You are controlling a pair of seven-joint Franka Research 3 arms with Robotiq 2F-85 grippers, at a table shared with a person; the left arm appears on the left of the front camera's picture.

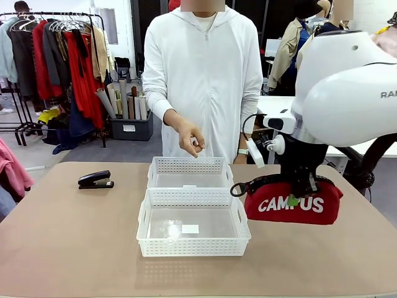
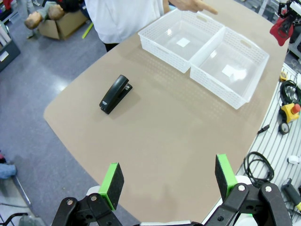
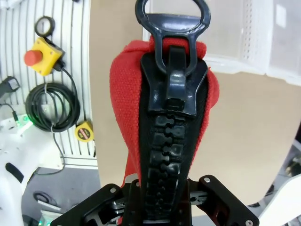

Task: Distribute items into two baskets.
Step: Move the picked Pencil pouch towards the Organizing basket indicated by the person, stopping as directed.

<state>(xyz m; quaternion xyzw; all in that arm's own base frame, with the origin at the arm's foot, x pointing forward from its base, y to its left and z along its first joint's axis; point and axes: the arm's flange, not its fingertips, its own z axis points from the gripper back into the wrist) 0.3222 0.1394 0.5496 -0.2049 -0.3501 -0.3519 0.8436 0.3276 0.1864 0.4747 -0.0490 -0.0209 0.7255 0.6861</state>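
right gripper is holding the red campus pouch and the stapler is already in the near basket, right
No: the stapler lies on the table, apart from both baskets, as the front view shows. The right gripper does hold the red pouch.

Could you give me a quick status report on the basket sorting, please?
Right gripper shut on red pouch, held right of the near basket. Left gripper open, empty. Stapler on table, left side. Person's hand by far basket.

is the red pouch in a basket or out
Out: the right claw holds the red pouch beside the near basket, not inside it.
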